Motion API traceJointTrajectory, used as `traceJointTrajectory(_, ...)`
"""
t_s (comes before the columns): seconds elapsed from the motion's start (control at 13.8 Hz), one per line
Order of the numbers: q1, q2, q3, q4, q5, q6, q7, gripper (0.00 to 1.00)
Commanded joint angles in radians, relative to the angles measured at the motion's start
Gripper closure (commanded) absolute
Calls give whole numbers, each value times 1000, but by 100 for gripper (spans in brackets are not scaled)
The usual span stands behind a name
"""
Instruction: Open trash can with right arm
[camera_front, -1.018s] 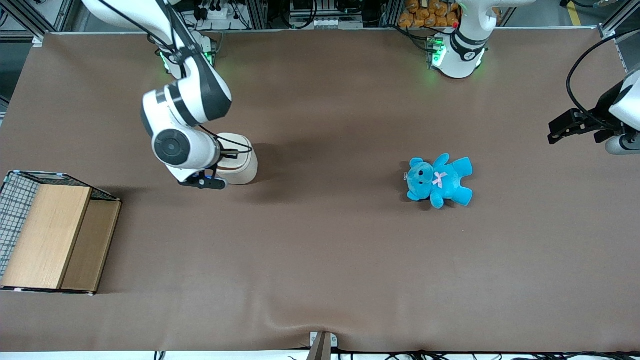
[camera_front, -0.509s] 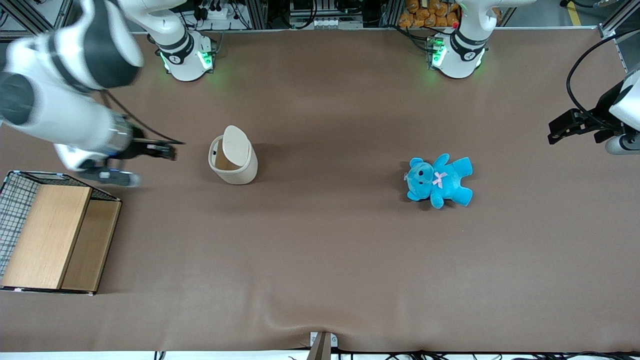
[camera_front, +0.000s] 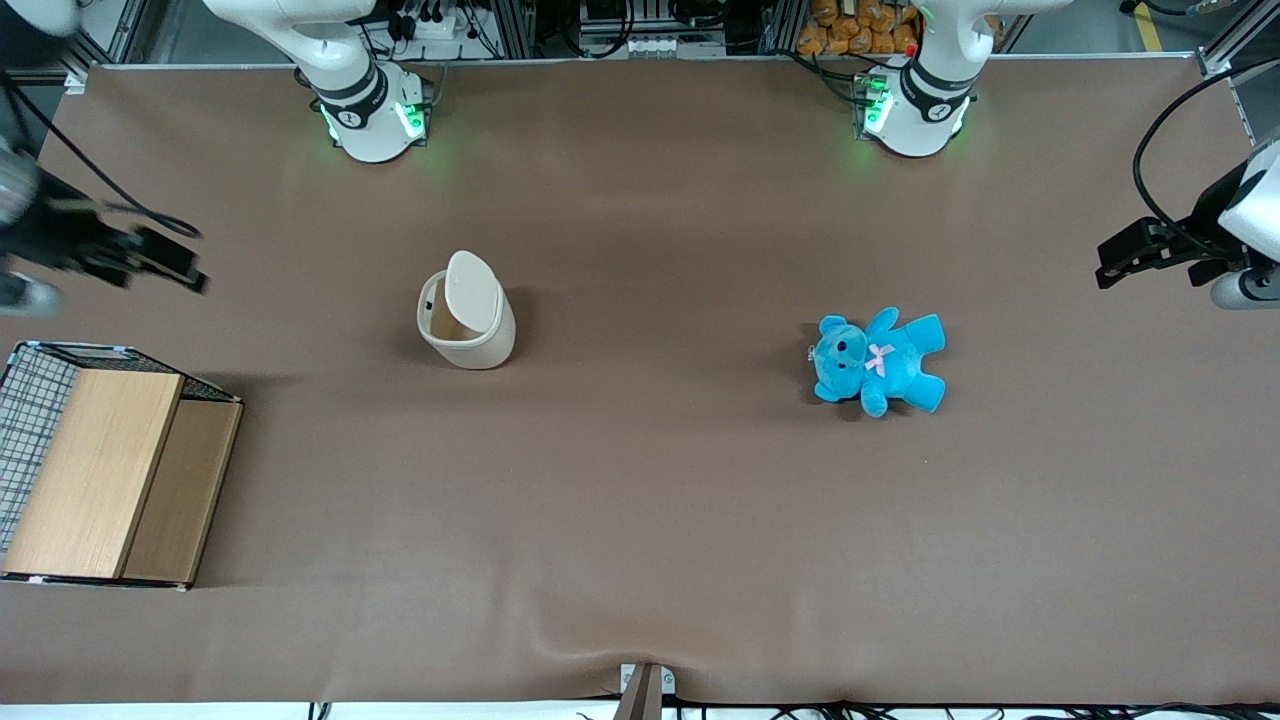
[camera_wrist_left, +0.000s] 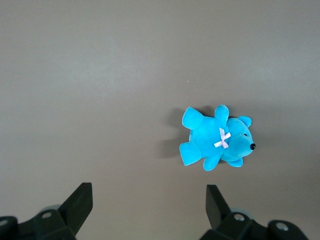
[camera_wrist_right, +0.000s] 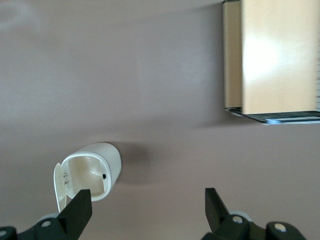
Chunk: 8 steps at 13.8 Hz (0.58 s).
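Trash can lid up; claw well apart, spread.

Right arm's gripper aloft, jaws apart

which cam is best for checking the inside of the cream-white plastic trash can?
Right wrist view: it looks into the cream-white plastic trash can, lid raised. The front view shows mostly its lid; the left wrist view misses it. The open black gripper is away, toward the working arm's end.

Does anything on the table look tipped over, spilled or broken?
Nothing stands out. The trash can stands upright with its lid raised, the teddy bear lies flat, and the open gripper is away, above the wooden box.
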<state>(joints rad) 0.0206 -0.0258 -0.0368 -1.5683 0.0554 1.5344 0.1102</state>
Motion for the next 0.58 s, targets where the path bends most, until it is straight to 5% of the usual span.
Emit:
traceJointTrajectory(0.0, -19, 14, 18, 140, -60, -118, -4, 0)
traceJointTrajectory(0.51, -11, 12, 18, 139, -63, -217, -7, 0)
